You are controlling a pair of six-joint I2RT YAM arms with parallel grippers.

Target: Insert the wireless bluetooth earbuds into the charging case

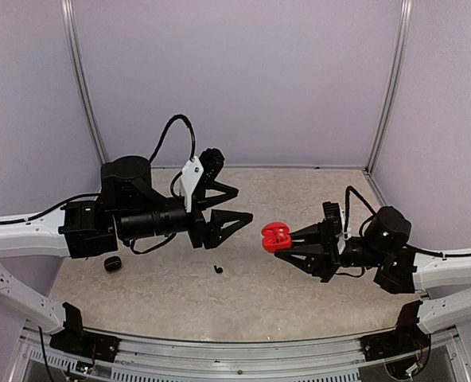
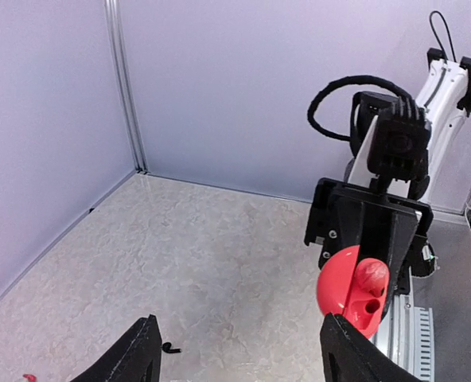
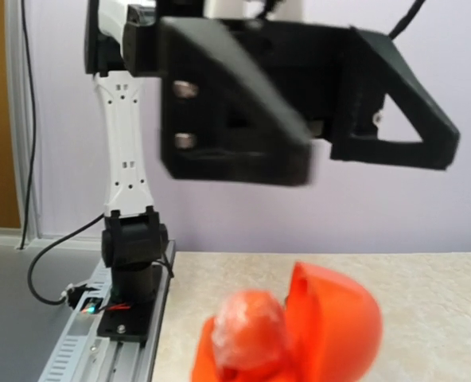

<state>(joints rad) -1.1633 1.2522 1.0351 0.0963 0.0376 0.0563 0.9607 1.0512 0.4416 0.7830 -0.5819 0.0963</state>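
The pale marbled bench (image 1: 299, 294) carries both arms, which reach toward each other over its middle. The left arm (image 1: 144, 215) is held high across the left side and the right arm (image 1: 391, 239) comes in from the right. The left end effector (image 1: 244, 204) stands wide, nothing between its fingers (image 2: 140, 354). It points at the right end effector (image 1: 283, 239), which is clamped narrow on the red charging case (image 1: 274, 235). The case is up off the bench, in the gap between the two end effectors and touching only the right one. It is hinged open, its rounded lid tipped back and a socket showing in its body. A dark round object (image 1: 113, 264) sits on the bench beside the left arm. Smallest of all, one black earbud (image 1: 218, 269) lies loose on the bench below the left fingers, well apart from the case – not in it.
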